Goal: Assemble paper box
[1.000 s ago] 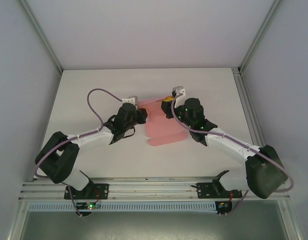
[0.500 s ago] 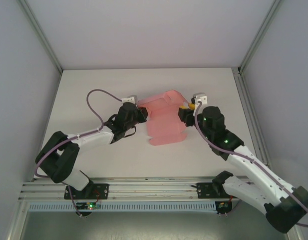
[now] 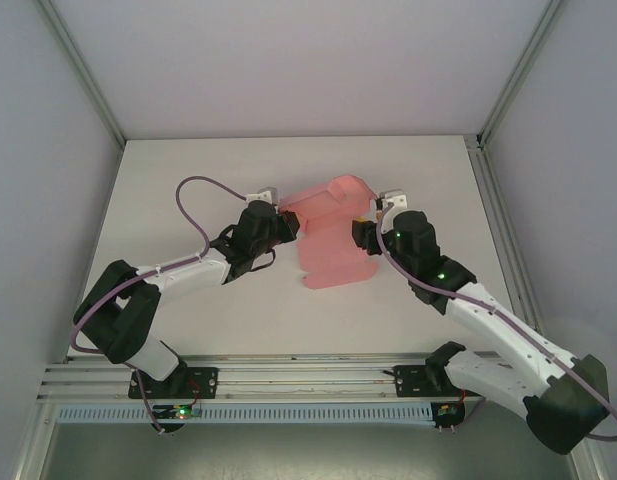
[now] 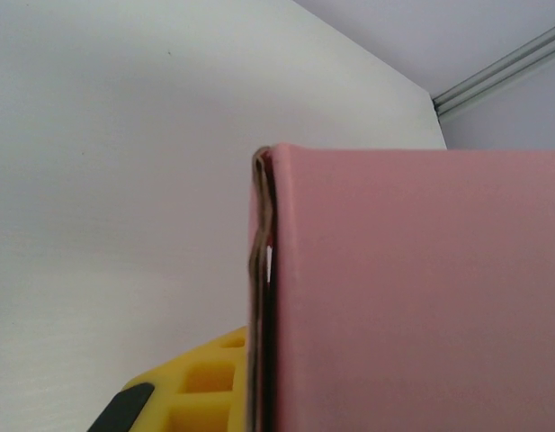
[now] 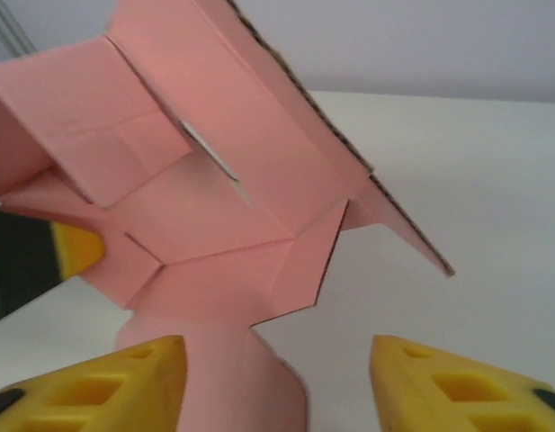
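Top view: part-folded pink paper box [image 3: 328, 240] mid-bench [image 3: 188, 180], hemmed between both arms. Left tool [image 3: 288, 227] at its left edge, right tool [image 3: 361, 232] at its right.
Left wrist: left tool clamped on card edge.
Right wrist: right tool spread wide, flap between fingers.

The paper box [image 4: 412, 288], cropped right and below

The paper box [image 3: 328, 238] lies on the table [image 3: 188, 180], about at its middle. The left gripper [image 3: 292, 228] is at the box's left edge, touching it. The right gripper [image 3: 361, 233] is just beside the box's right edge. The box's far part stands raised; its near flaps lie flat.
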Controlling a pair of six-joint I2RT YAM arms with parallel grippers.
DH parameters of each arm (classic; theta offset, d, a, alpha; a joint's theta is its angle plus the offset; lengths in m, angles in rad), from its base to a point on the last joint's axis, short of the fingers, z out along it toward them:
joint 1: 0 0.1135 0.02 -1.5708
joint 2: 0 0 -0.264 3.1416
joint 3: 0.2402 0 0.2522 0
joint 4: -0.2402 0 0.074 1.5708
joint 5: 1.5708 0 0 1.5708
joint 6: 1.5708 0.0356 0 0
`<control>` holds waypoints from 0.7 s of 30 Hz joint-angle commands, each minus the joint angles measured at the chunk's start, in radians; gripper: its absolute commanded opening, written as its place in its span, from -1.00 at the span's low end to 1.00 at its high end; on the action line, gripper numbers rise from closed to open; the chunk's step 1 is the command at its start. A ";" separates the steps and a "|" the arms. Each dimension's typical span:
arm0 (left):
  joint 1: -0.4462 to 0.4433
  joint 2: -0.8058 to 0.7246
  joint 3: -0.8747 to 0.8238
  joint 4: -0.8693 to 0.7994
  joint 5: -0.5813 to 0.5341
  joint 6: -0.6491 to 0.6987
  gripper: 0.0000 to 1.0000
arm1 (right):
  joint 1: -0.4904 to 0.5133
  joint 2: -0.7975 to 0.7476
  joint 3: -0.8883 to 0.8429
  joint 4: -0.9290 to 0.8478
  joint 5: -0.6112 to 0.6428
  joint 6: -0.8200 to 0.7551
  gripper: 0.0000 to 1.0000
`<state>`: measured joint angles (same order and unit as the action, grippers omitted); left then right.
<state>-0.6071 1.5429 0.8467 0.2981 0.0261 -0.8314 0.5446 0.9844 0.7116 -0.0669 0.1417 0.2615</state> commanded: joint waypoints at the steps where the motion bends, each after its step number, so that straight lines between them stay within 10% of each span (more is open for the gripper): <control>1: 0.005 -0.011 0.014 0.008 0.011 -0.022 -1.00 | -0.026 0.035 0.038 0.045 0.049 0.035 0.16; 11: 0.004 0.002 0.018 0.012 0.034 -0.030 -1.00 | -0.028 0.131 0.072 0.134 0.037 0.039 -0.05; 21: 0.005 0.049 0.056 -0.015 0.051 -0.066 -1.00 | 0.046 0.180 0.114 0.076 0.207 -0.001 -0.74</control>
<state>-0.6071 1.5738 0.8612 0.2977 0.0681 -0.8825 0.5652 1.1492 0.7876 0.0303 0.2657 0.2882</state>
